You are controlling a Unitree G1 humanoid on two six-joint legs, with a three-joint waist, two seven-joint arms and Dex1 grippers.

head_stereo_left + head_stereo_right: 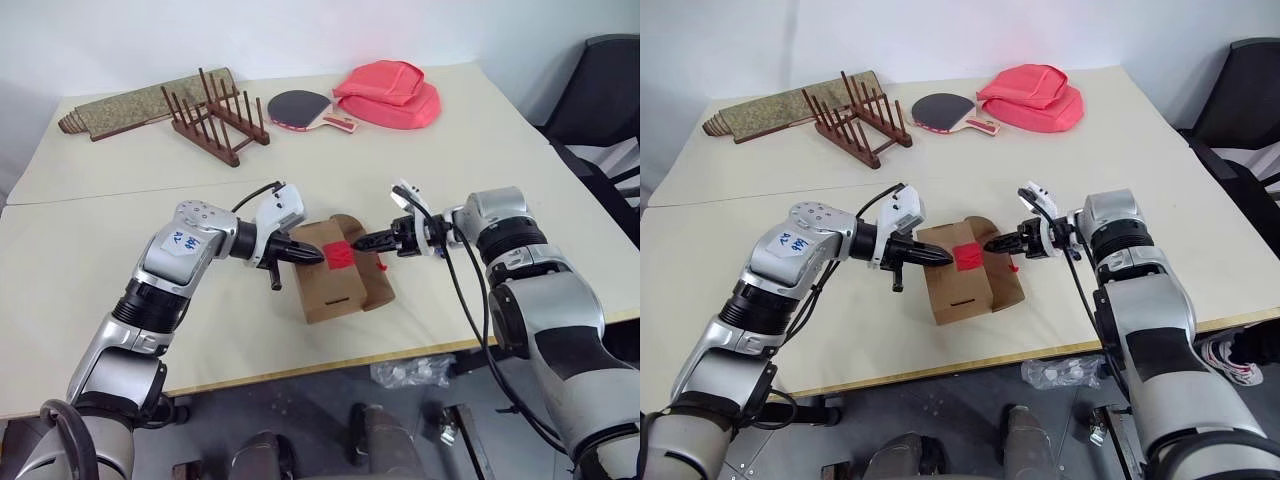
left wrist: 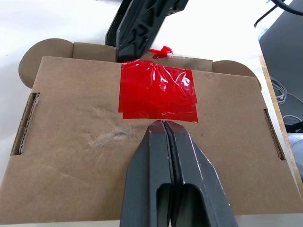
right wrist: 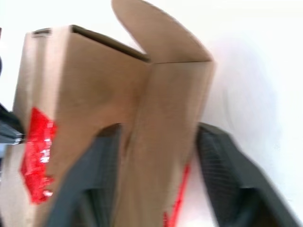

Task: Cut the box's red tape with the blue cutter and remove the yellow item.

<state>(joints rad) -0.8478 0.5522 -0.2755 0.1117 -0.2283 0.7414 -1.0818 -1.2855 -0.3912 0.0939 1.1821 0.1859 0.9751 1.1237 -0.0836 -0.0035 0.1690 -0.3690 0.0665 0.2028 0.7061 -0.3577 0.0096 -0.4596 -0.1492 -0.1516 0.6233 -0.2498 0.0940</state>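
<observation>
The brown box (image 1: 335,285) lies on the table near its front edge, with the red tape (image 2: 158,92) across its top seam. My left gripper (image 1: 318,256) is shut, and its joined tips (image 2: 163,124) rest on the box top at the near edge of the tape. From the opposite side, my right gripper (image 1: 362,243) has its two fingers on either side of the box's side flap (image 3: 165,118), closing on the cardboard. A small red tape scrap (image 2: 161,51) hangs by that far edge. The blue cutter is partly in view behind my right gripper; the yellow item is out of view.
At the back of the table stand a wooden dish rack (image 1: 215,115), a table-tennis paddle (image 1: 305,108), a red fabric bag (image 1: 390,95) and a folded mat (image 1: 130,105). A dark chair (image 1: 600,110) is at the right. A plastic bag (image 1: 412,372) lies on the floor.
</observation>
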